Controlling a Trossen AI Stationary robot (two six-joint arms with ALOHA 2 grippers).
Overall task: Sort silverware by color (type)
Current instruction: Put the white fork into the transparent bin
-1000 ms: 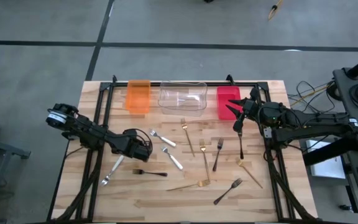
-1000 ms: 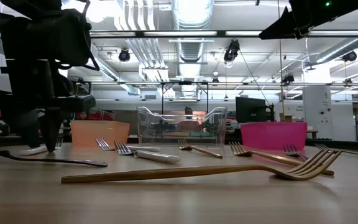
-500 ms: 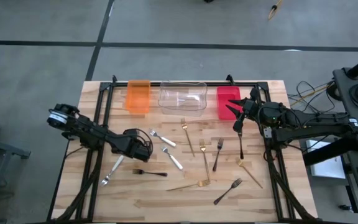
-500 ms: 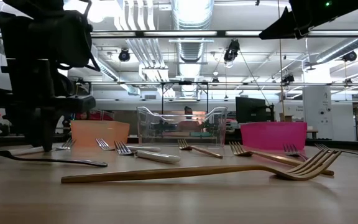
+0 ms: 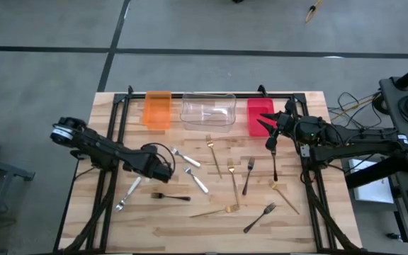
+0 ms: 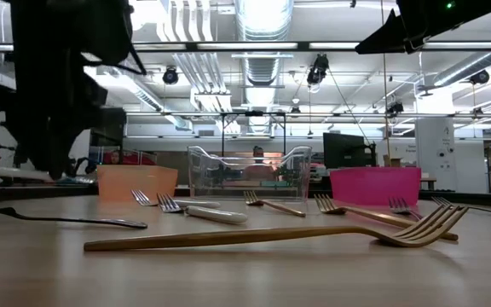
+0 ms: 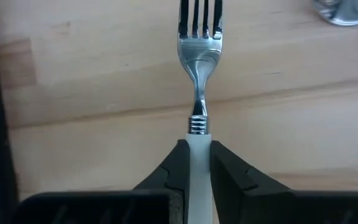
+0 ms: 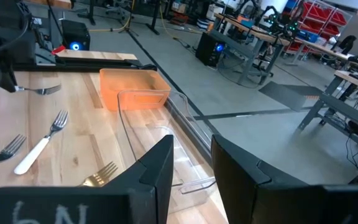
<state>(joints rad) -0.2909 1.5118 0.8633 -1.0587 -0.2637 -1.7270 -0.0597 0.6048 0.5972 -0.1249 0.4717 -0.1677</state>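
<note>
Bare desk (image 5: 190, 230) along the near edge gives us room; bins line the far edge. Our left pincer (image 7: 197, 163) pinches a white-handled fork (image 7: 198, 93) tight, lifted left of centre. Right pincer (image 5: 269, 129) hangs part-spread beside the red bin (image 5: 258, 110), pinching nothing.

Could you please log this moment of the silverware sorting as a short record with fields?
left gripper: shut on the white-handled silver fork, just above the table
right gripper: by the red plastic bin, holding nothing visible
bins: orange plastic bin, clear plastic bin, red
still on wooden table: gold fork, black fork, others
</note>
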